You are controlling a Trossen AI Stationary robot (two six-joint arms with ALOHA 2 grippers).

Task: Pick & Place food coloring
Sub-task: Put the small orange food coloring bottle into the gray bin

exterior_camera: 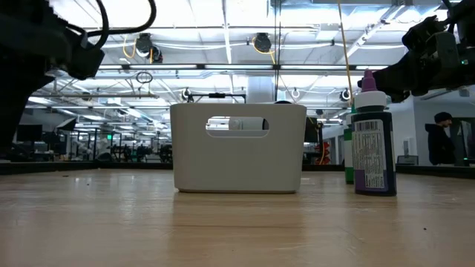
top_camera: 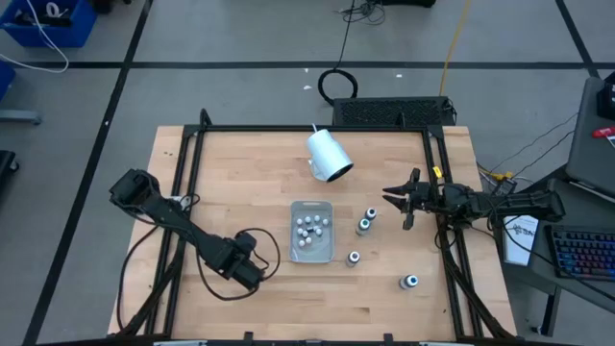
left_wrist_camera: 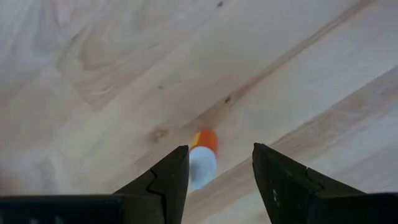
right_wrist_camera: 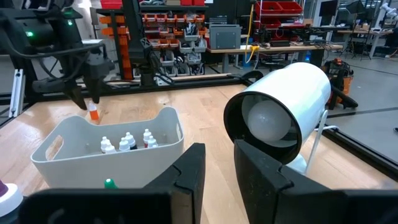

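The left gripper [top_camera: 252,274] hung over the table's near-left area, at about eight o'clock from the tray [top_camera: 312,232], its fingers [left_wrist_camera: 163,180] parted around a small orange bottle with a white cap [left_wrist_camera: 202,155]; whether the pads pressed it was hard to tell from the wrist view. The right gripper [top_camera: 402,202] waited at three o'clock from the tray, jaws slightly open and empty. Several whitish food coloring bottles [top_camera: 309,229] stood inside the tray. Four dark bottles [top_camera: 365,225] stood on the wood to its right, between three and five o'clock. A white lamp-like object [top_camera: 329,156] sat at twelve o'clock from the tray.
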